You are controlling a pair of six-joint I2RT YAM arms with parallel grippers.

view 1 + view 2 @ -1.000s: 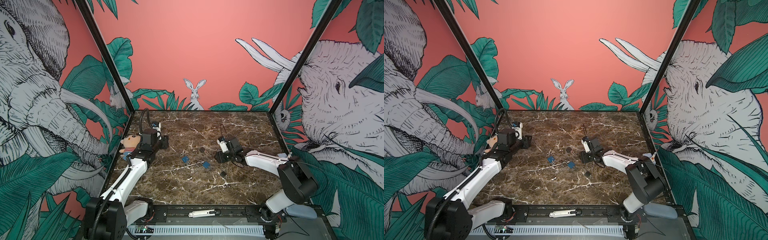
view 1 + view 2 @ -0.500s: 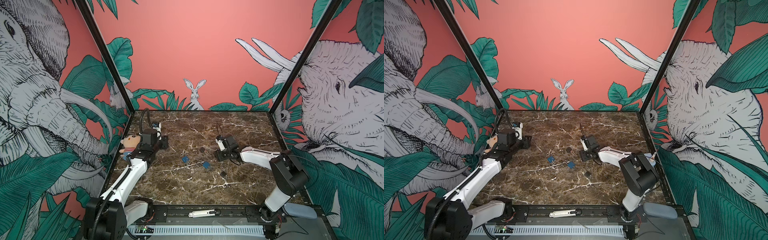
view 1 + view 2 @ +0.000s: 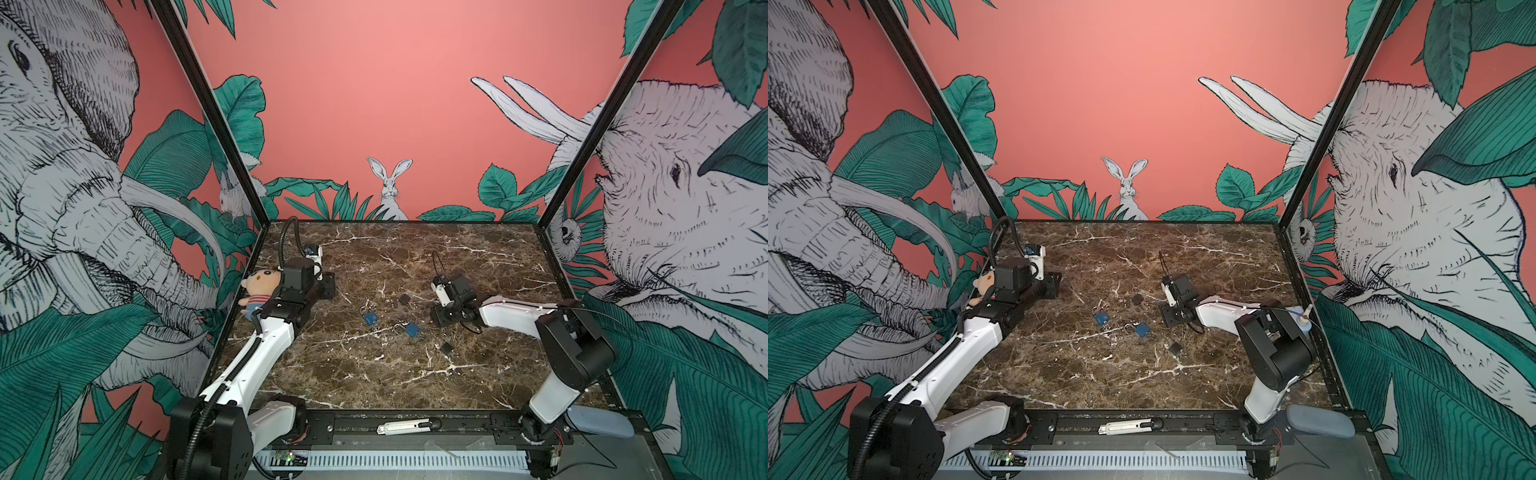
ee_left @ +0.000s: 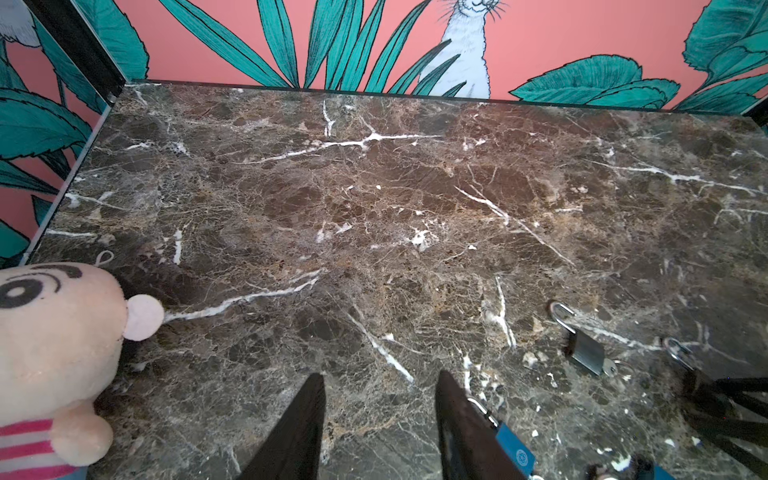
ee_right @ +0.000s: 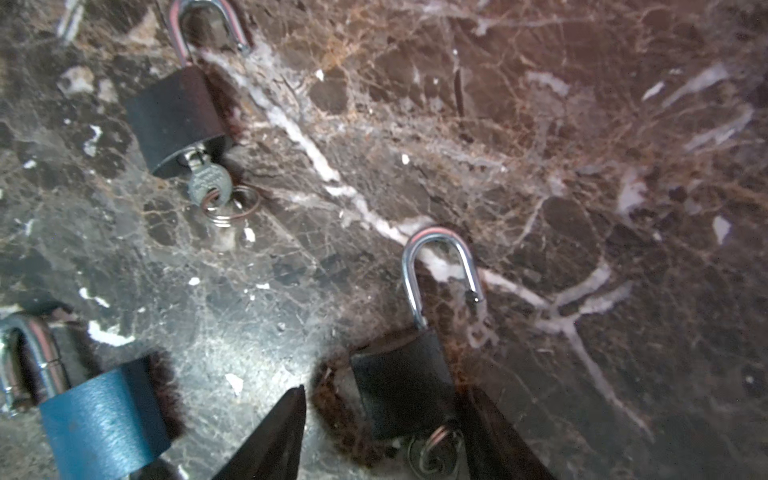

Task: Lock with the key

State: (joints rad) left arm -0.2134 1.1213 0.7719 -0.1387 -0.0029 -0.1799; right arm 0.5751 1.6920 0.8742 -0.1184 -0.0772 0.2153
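Observation:
Several small padlocks lie on the marble table. In the right wrist view a black padlock lies between the tips of my open right gripper, its shackle swung open and a key ring at its base. One fingertip stands clear of it. A second black padlock has a key in it, and a blue padlock lies beside. In both top views the right gripper points down at the table. My left gripper is open and empty, off to the left.
A plush toy leans against the left wall beside the left arm. Blue padlocks and black ones are scattered mid-table. A utility knife rests on the front rail. Walls close three sides.
The right arm's elbow has swung in toward the middle while its gripper stayed low over the padlocks. The left arm has kept its place.

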